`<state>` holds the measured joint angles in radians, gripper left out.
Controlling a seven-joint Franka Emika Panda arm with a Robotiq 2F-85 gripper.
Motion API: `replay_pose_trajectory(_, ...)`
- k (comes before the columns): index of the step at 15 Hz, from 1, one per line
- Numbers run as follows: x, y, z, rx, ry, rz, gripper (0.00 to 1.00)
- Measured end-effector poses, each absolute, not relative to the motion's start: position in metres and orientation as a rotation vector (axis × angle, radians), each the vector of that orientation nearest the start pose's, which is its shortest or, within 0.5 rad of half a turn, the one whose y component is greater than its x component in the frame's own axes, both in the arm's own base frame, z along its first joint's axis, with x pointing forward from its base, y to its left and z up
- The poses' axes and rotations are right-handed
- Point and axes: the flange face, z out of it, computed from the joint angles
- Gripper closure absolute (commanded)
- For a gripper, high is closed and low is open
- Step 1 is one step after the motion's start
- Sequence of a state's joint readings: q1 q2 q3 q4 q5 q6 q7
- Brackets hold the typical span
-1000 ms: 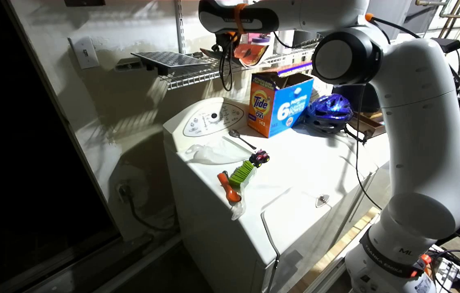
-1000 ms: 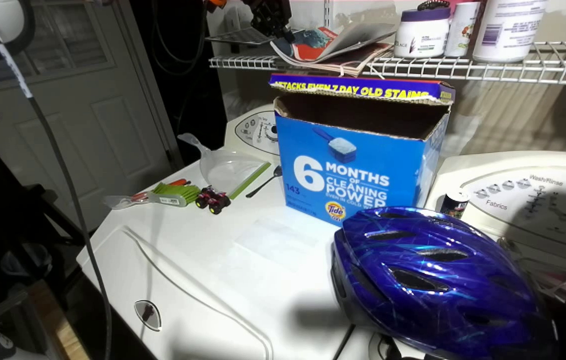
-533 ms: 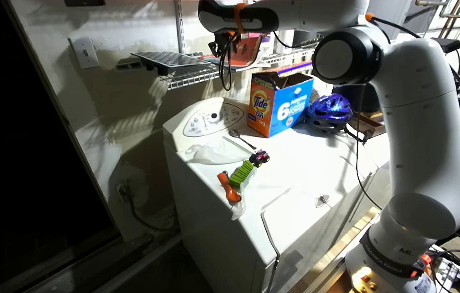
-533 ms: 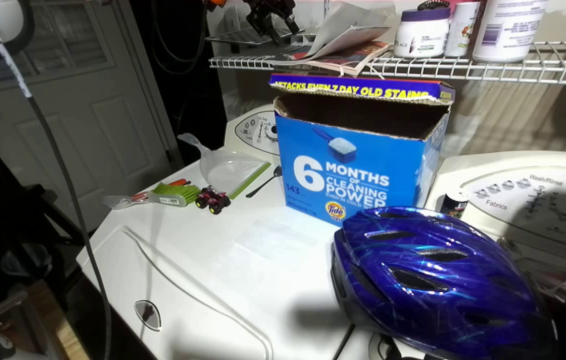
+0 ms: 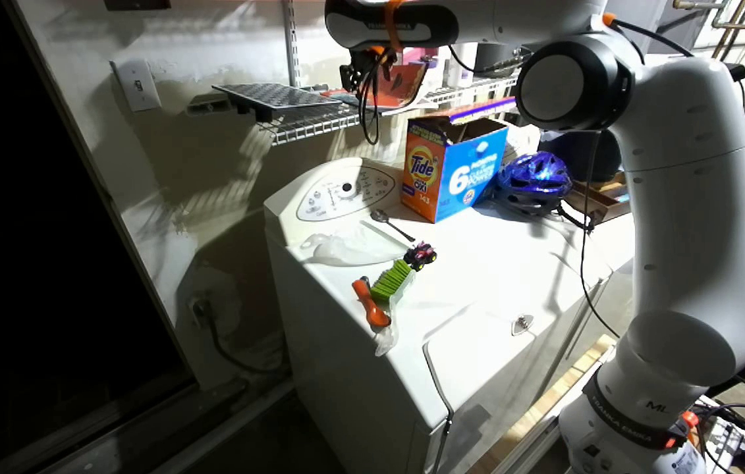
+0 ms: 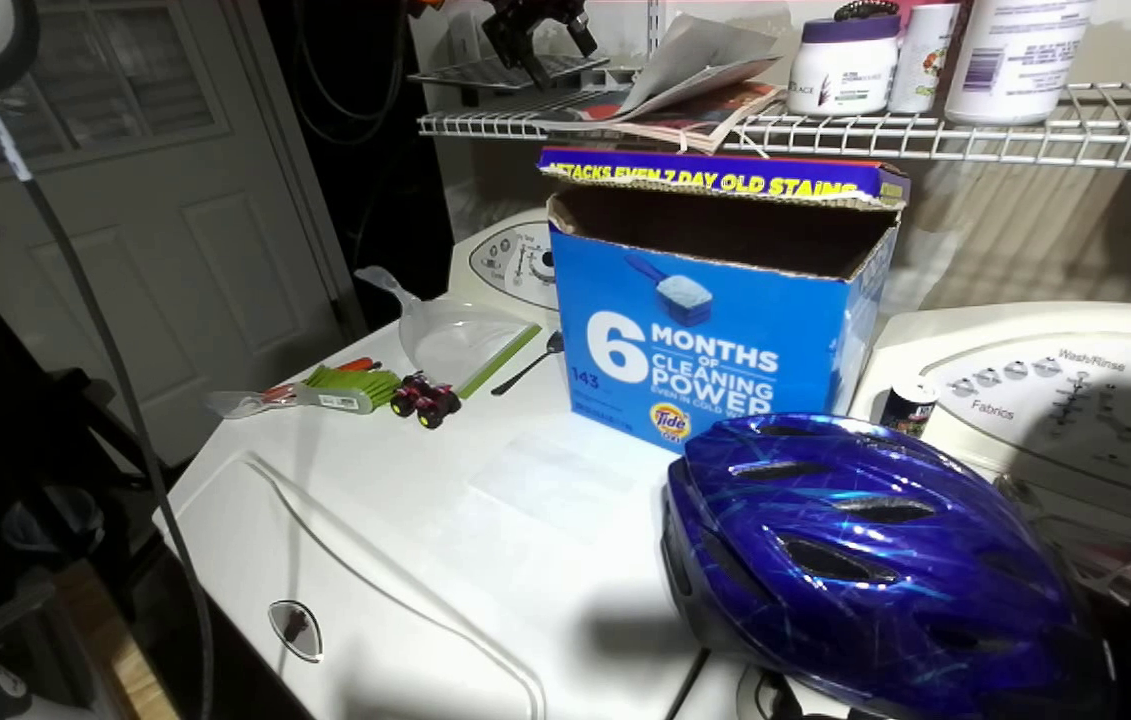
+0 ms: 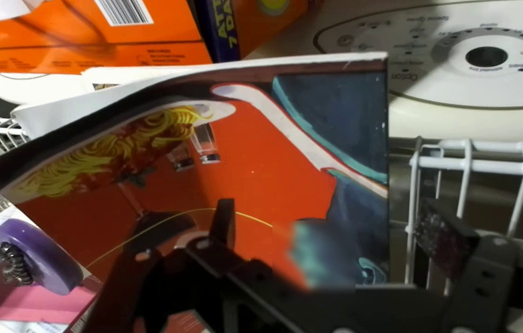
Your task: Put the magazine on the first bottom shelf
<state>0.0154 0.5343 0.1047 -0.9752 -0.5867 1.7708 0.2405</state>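
Observation:
The magazine (image 7: 252,152) has an orange-red cover with dark blue and white patches and a plate of pasta. It lies on the white wire shelf (image 6: 985,150), with part of it curled upward (image 6: 695,60) and red printed paper (image 6: 725,105) beneath. In one exterior view its cover (image 5: 402,85) is partly behind the wrist and cables. My gripper (image 7: 335,224) is open, its fingers wide apart. One finger (image 7: 224,219) appears over the cover, the other (image 7: 444,231) beyond the magazine's edge. Seen from outside, the gripper (image 6: 560,60) hangs just above the shelf's end, holding nothing.
A Tide box (image 6: 705,330) stands under the shelf on the white machine. A purple-lidded jar (image 6: 843,65) and bottles share the shelf. A dark flat panel (image 5: 273,95) sits at its end. Below lie a blue helmet (image 6: 875,560), toy truck (image 6: 425,400) and green brush (image 5: 390,282).
The gripper has opened and let go of the magazine, whose near part has dropped onto the shelf. Since then, the arm has shifted slightly away from it.

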Motion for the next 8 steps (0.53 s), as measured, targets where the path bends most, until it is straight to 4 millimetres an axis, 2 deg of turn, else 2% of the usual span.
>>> replay_pose_trajectory(5,0.703,-0.008,0.614,-3.558,0.158,-0.613,0.00)
replay_pose_trajectory(8,0.690,-0.023,0.612,-3.536,0.120,-0.605,0.00)
